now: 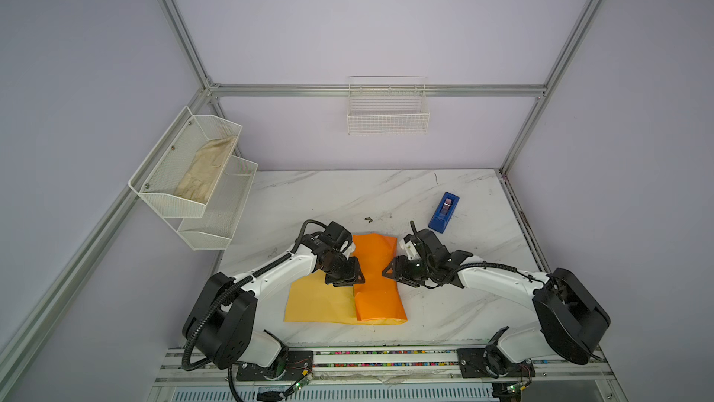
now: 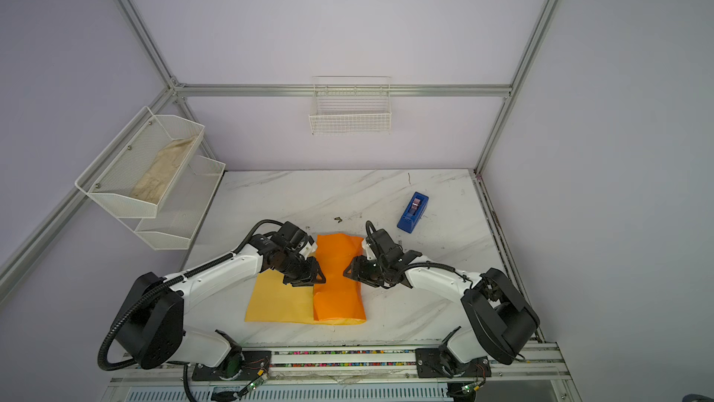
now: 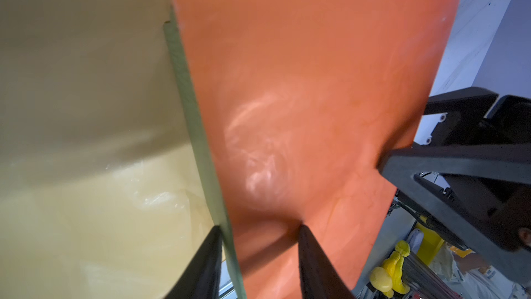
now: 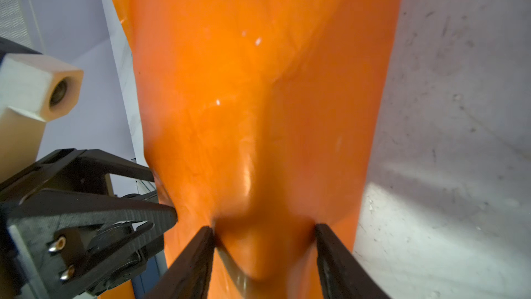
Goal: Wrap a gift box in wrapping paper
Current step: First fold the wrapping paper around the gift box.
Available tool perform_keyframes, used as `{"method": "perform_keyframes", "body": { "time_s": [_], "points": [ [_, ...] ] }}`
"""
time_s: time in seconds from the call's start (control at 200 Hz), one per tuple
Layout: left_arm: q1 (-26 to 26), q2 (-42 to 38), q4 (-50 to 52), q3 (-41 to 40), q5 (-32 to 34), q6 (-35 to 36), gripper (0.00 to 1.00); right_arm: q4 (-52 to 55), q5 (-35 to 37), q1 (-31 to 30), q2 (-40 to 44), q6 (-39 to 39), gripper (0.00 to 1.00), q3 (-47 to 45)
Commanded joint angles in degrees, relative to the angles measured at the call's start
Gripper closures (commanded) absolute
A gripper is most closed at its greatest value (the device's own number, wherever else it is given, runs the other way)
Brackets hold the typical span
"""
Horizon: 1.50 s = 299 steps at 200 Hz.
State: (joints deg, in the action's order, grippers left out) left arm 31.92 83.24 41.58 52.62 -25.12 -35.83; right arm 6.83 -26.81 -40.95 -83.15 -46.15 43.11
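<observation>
Part open at opposite sides of the orange flap point(image 1: 380, 295) are the left tool point(image 1: 358, 277) and the right tool point(image 1: 386, 270). The wrapping paper point(image 1: 320, 303) is spread by the middle of the near edge of the tabletop point(image 1: 444, 303), yellow side exposed leftward. The gift box point(image 3: 188, 96) is covered by the flap; only an olive-green strip is seen along its edge.
</observation>
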Motion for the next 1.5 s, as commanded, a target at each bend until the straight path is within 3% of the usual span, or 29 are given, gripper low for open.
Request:
{"method": "perform_keyframes", "body": {
  "time_s": [0.0,0.275,0.68,1.0,1.2,1.33,1.49],
  "points": [
    [0.08,2.05,2.84,-0.59,4.56,2.04,0.65,5.83,4.40,-0.45,1.99,1.08,0.36,3.93],
    [0.07,2.95,3.59,0.19,6.17,2.60,0.71,12.56,10.09,-0.45,6.24,2.66,0.36,8.95],
    [0.06,3.76,3.08,0.38,4.12,3.47,0.72,-8.27,-7.53,-1.42,1.70,-2.82,0.48,4.01],
    [-0.02,2.89,3.96,1.90,6.54,2.99,0.70,0.08,-0.23,-1.59,-3.06,1.34,0.57,2.20],
    [-0.09,-1.53,11.81,11.64,13.08,2.84,0.57,0.39,0.29,-1.59,-3.53,1.79,0.57,1.36],
    [0.15,-1.69,11.14,14.18,7.04,0.91,0.60,0.40,0.25,-1.57,-3.59,1.79,0.57,1.69],
    [1.21,-3.67,5.71,9.23,-0.28,-1.49,0.68,-0.19,-0.11,-1.57,-3.95,1.68,0.57,1.80]
  ]
}}
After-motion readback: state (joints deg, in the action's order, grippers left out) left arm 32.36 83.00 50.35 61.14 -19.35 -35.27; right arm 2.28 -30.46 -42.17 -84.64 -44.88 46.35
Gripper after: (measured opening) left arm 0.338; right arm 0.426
